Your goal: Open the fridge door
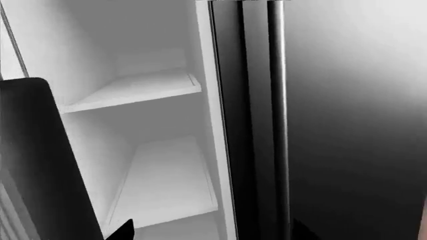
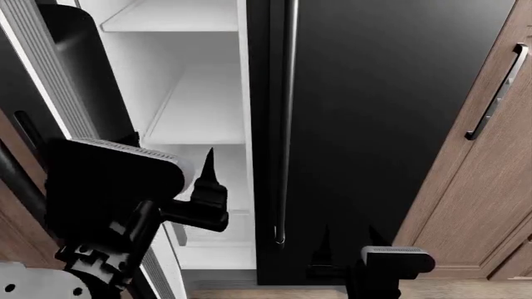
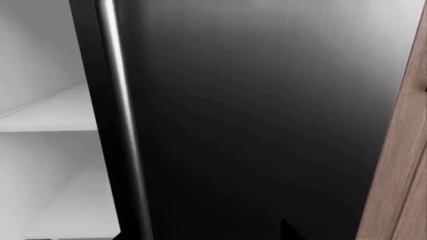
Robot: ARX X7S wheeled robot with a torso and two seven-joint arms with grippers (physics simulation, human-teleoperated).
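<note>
The black fridge [image 2: 374, 124] fills the head view. Its left door [image 2: 79, 68] is swung open to the left, baring white shelves [image 2: 204, 109]. Its right door is closed, with a long bar handle [image 2: 287, 124] along its inner edge. My left gripper [image 2: 171, 156] is open in front of the bared compartment, beside the open door's edge, holding nothing. In the left wrist view the left gripper [image 1: 213, 232] faces the shelves [image 1: 143, 90] and the right door's handle [image 1: 278, 120]. My right gripper [image 2: 347, 237] is open, low before the closed door [image 3: 267, 110], near the handle [image 3: 123, 125].
A brown wooden cabinet [image 2: 486, 193] with a dark bar handle [image 2: 497, 93] stands directly right of the fridge. More brown cabinet shows behind the open door at the far left [image 2: 12, 149]. A strip of floor [image 2: 275, 291] lies below the fridge.
</note>
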